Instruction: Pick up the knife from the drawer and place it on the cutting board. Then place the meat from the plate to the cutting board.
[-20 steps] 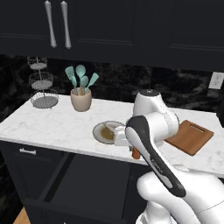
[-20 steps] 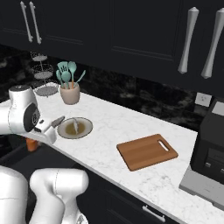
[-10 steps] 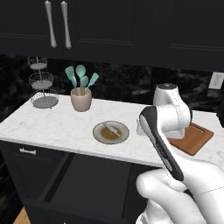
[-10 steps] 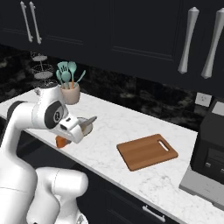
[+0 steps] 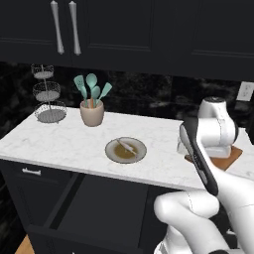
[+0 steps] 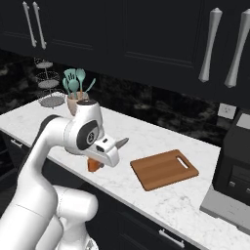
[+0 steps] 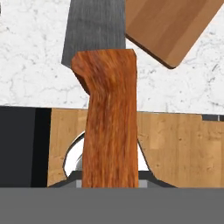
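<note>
Looking over the white marble counter (image 5: 59, 144) from the left base view, the round beige-rimmed plate (image 5: 126, 150) with the pale thin meat piece (image 5: 128, 146) sits near the front edge; below, the wide black drawer (image 5: 94, 208) stands open.

Right base view: the two-finger gripper (image 6: 100, 157) is clamped on the orange-handled, grey-bladed kitchen knife (image 6: 118, 143), held above the counter's front edge, left of the reddish-brown slotted cutting board (image 6: 164, 169).

Hand view: knife blade reaches toward the board's corner.
</note>
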{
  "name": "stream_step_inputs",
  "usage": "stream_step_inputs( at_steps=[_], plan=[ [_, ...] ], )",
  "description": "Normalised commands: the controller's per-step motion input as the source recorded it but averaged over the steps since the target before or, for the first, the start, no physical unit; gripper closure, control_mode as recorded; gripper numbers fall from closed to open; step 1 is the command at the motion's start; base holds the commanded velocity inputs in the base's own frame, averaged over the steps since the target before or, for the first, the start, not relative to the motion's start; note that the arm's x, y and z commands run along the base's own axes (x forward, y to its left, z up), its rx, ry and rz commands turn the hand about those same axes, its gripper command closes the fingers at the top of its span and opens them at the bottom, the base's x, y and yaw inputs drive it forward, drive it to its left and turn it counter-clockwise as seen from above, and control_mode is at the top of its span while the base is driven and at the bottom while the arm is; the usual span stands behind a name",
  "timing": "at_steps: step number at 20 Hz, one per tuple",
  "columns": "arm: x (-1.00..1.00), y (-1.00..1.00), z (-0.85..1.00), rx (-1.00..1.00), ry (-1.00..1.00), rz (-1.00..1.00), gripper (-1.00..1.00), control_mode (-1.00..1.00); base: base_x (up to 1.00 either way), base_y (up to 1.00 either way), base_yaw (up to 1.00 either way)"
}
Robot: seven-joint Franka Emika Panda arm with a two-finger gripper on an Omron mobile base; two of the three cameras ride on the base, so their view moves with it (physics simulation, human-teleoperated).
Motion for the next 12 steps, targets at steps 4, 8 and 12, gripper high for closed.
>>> stream_step_inputs(
  at_steps=[4,8,12],
  plan=[
    [0.00,-0.67,-0.05,0.01,0.00,-0.09,1.00,-1.00,0.00,0.00,0.00],
    [0.16,-0.66,0.00,0.11,0.00,-0.07,1.00,-1.00,0.00,0.00,0.00],
    [0.27,-0.57,0.00,0.10,0.01,-0.04,1.00,-1.00,0.00,0.00,0.00]
  ],
)
